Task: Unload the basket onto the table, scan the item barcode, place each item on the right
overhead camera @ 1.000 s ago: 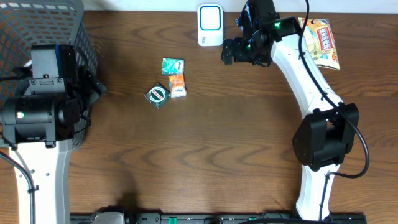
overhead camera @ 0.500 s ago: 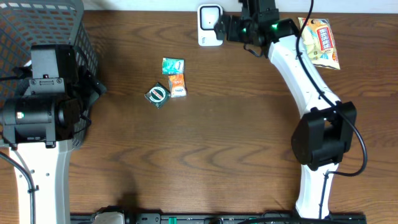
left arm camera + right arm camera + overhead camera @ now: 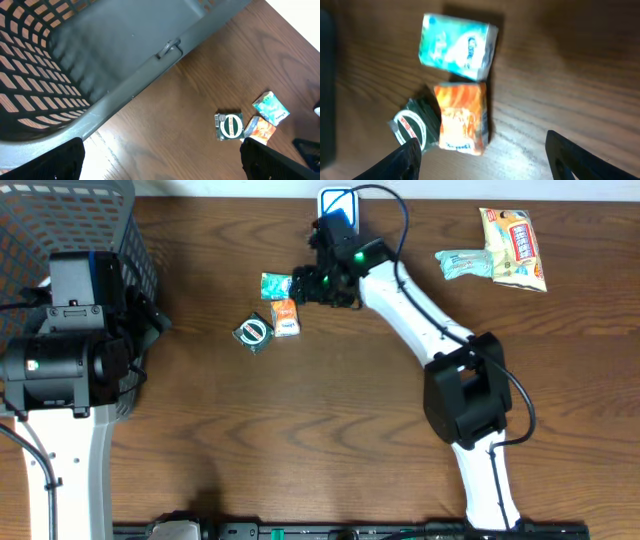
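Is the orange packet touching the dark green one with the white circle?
Touching. The right wrist view shows the orange packet with its left edge pressed against the dark green packet, no wood between them.

We could read no text, brand or no. anywhere. The orange packet [image 3: 462, 117] showed pale lettering, too blurred to make out. The dark green packet [image 3: 412, 130], touching its side, carried a round white logo w/ a red band, letters illegible. The teal packet [image 3: 457, 47] had pics and small print, also unreadable. The snack bag [image 3: 515, 245], near the back right corner of the table [image 3: 330, 420], had red and yellow print, too small to read.
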